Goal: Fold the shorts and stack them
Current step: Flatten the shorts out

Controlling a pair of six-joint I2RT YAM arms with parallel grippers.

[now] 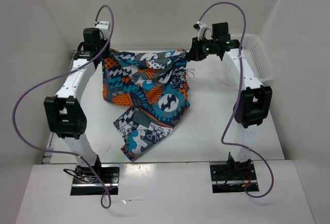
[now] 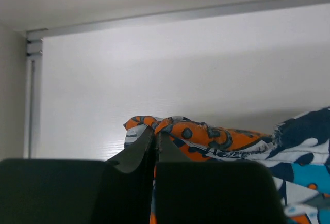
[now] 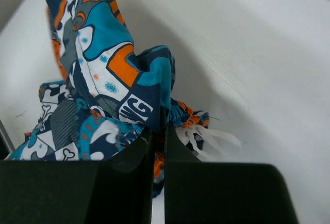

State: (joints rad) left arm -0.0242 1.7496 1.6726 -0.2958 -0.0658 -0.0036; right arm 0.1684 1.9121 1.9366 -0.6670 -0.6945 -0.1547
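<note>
One pair of shorts (image 1: 147,92), unfolded, hung left of the basket (image 1: 260,53) between left gripper (image 2: 155,136) and right gripper (image 3: 159,133), both pinching its top edge; folding, stacking outstanding

The shorts (image 1: 149,95) are soft, matt printed cloth. The table (image 1: 206,126) looks smooth and matt white. The basket (image 1: 260,59) is white latticed plastic.
</note>
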